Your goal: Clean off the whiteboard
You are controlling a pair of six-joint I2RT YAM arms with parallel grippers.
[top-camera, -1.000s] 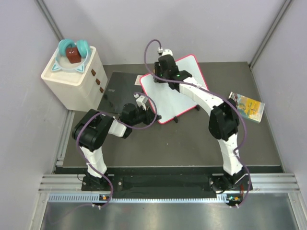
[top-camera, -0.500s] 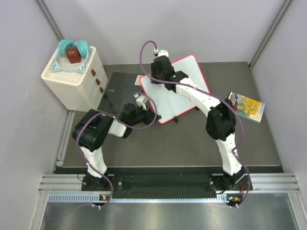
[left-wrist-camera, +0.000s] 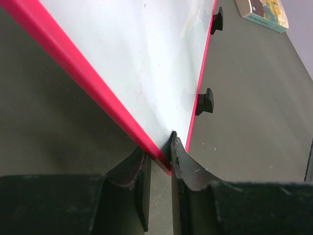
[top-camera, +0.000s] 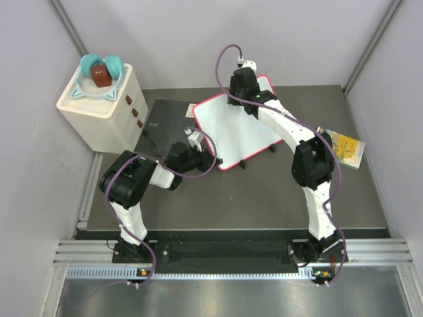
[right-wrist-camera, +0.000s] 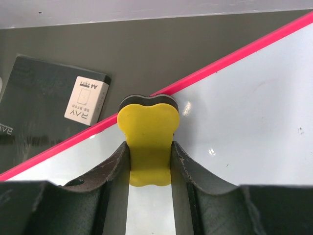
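Note:
The whiteboard [top-camera: 238,132], white with a thin red frame and small black feet, lies tilted at the table's middle back. My left gripper [top-camera: 210,160] is shut on its near left corner; the wrist view shows the two fingers pinching the red frame [left-wrist-camera: 159,149]. My right gripper [top-camera: 243,89] is over the board's far edge, shut on a yellow eraser [right-wrist-camera: 148,132] with a dark underside that rests on the board [right-wrist-camera: 244,107] beside the red frame. The board's surface [left-wrist-camera: 146,58] looks white, with only a tiny dark speck [right-wrist-camera: 300,130].
A dark grey flat slab [top-camera: 165,125] with a white label [right-wrist-camera: 86,100] lies left of the board. A white drawer unit [top-camera: 99,109] with teal headphones stands at the far left. A book [top-camera: 340,146] lies at the right. Grey walls close in on both sides.
My right gripper has slid the eraser to the right along the board's far edge, from its far left part to about its middle. The left gripper has stayed put on the corner.

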